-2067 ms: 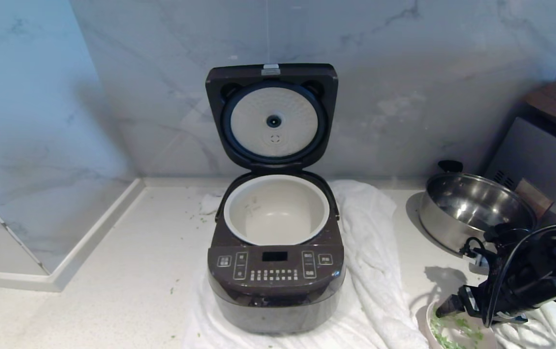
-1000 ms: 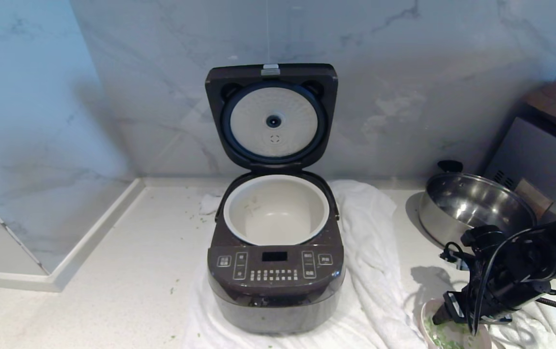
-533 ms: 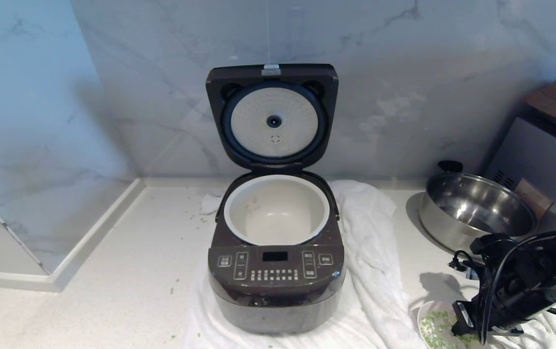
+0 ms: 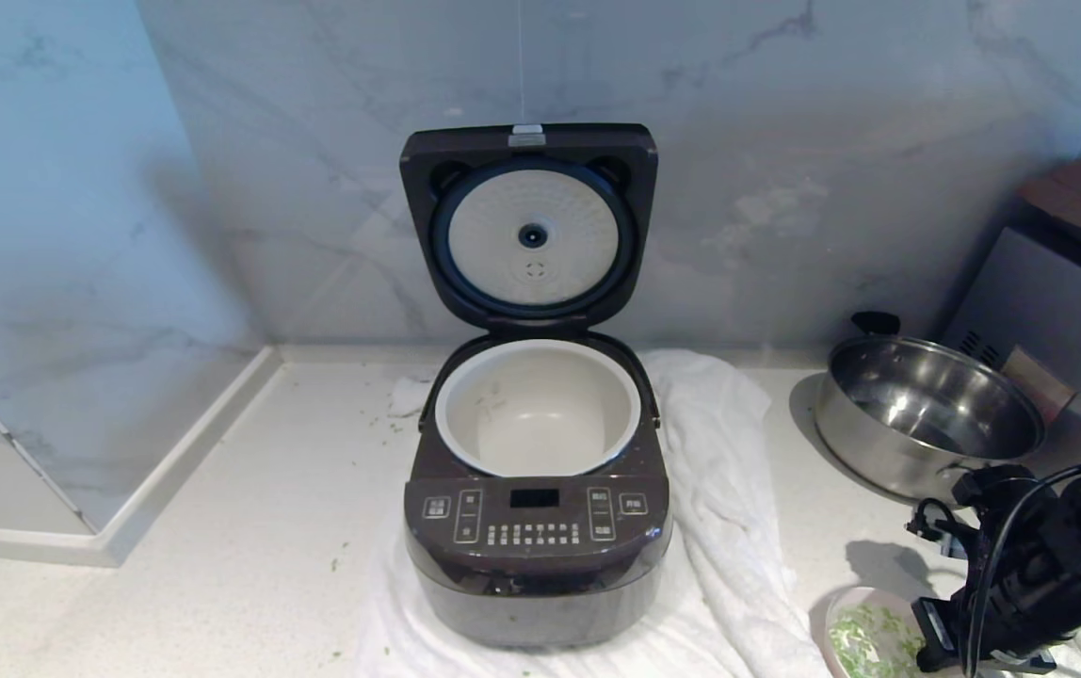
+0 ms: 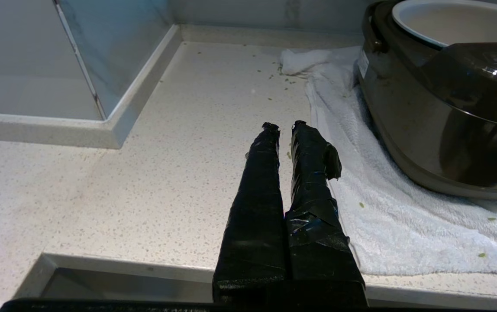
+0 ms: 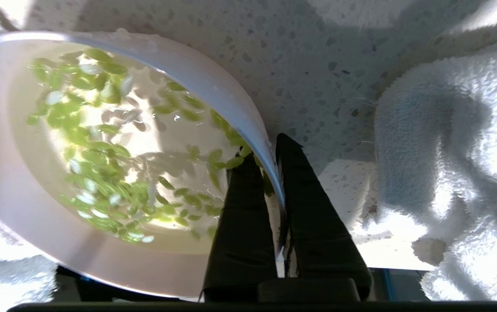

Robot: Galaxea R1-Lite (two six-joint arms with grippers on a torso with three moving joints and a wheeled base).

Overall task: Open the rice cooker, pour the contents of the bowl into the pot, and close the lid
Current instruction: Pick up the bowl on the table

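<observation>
The bowl [image 6: 101, 173], at the rice cooker's [image 4: 537, 546] four o'clock on the worktop [image 4: 220, 527], was pinched at its rim by the right gripper's [image 6: 270, 160] narrow jaws, so a level, slow lift was advised.

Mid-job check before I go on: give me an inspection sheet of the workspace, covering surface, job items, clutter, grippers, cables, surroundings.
Surface: pale speckled stone counter, small green bits scattered on it; rumpled white towel under and beside the cooker.
Job's things: dark-brown rice cooker with hinged lid raised; cream-white inner pot looks empty; small pale pink bowl holding chopped green bits in whitish liquid, at the counter's near right.
Clutter: shiny steel pan with black handles, to the cooker's right.
Grippers: right gripper shut on the bowl's rim, one finger inside, one outside; left gripper shut, idle over the counter left of the cooker.
Cables: black cables looped along the right arm.
Surroundings: grey marble wall; grey appliance far right.
</observation>
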